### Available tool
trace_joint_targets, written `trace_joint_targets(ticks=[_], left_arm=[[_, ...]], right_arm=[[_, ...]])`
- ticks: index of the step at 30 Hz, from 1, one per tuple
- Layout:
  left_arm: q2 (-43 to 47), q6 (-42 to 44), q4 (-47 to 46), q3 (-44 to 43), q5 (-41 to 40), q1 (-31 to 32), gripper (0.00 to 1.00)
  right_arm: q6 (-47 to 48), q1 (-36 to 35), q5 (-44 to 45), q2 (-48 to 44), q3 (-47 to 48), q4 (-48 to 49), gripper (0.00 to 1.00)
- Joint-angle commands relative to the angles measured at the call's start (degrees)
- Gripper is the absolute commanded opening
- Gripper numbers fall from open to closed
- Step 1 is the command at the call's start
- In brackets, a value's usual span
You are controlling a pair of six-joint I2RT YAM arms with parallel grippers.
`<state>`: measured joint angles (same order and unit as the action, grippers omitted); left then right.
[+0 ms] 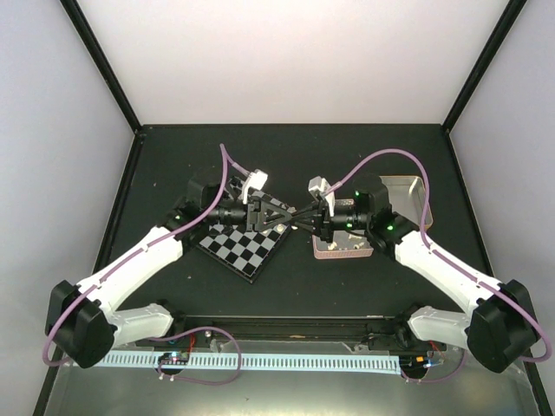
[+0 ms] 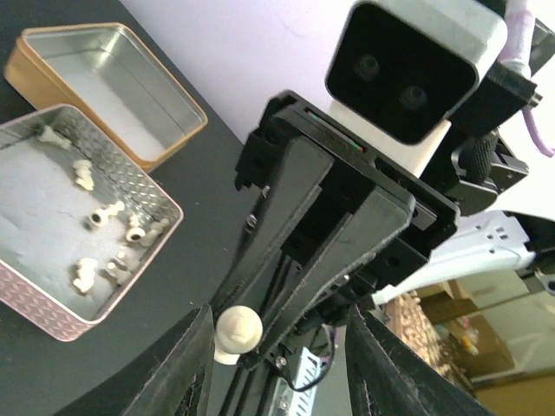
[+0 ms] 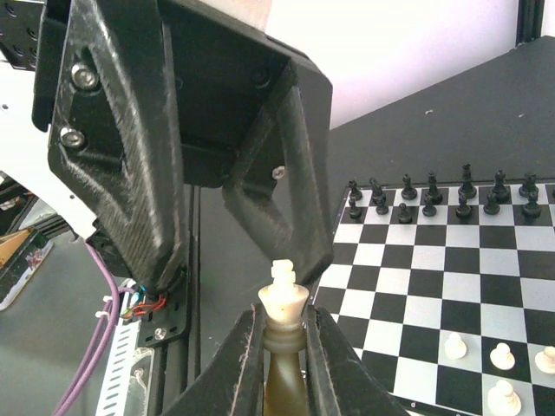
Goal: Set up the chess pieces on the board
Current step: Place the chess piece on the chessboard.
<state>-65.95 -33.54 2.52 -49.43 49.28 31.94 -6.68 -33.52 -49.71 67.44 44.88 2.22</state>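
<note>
1. When viewed from above, locate both arms meeting tip to tip above the far right edge of the board [image 1: 238, 247], left of centre on the table [image 1: 173, 156].
2. Read the right gripper [image 3: 284, 334] as closed narrow on one cream piece [image 3: 284, 299], clamped low on the body, with the crowned head upright above the fingers [image 3: 247, 368].
3. Read the left gripper [image 2: 282, 334] as spread wide and holding nothing, pointed straight at the right gripper.
4. Find the held piece in the gap between the wide left fingers [image 2: 186, 373], near one fingertip; treat contact there as undeterminable.
5. On the board, note black pieces [image 3: 431, 204] standing in two rows along the far edge in the right wrist view.
6. Note a few more cream pieces [image 3: 501, 355] upright on squares at the near right of that view.
7. Locate the pink tin [image 2: 52, 316] right of the board, under the right arm, with loose cream pieces [image 2: 108, 217] lying inside.
8. Locate the gold tin [image 2: 173, 143] just beside the pink tin, on its far right side.
</note>
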Motion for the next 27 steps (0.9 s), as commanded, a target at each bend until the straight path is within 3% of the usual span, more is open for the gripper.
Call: trace_joint_targets(ticks=[1, 8, 18, 24, 27], left_arm=[[-0.8, 1.1, -1.2, -2.7, 6.3, -0.1, 0.41], [-3.1, 1.1, -0.1, -3.6, 7.3, 0.1, 0.21], [-3.9, 1.7, 0.5, -4.1, 6.3, 0.1, 0.02], [-2.6, 4.9, 3.6, -4.3, 0.8, 0.0, 0.02], [-1.6, 7.2, 6.8, -4.2, -5.0, 0.0, 0.02]], right_arm=[[1.1, -0.6, -0.7, 0.5, 2.2, -0.4, 0.10], [1.7, -1.2, -0.5, 1.5, 3.4, -1.1, 0.10], [2.4, -1.6, 1.2, 2.7, 4.4, -1.8, 0.11], [3.0, -1.6, 2.4, 3.3, 4.4, -3.5, 0.27], [2.2, -1.6, 4.9, 3.3, 3.4, -3.5, 0.46]])
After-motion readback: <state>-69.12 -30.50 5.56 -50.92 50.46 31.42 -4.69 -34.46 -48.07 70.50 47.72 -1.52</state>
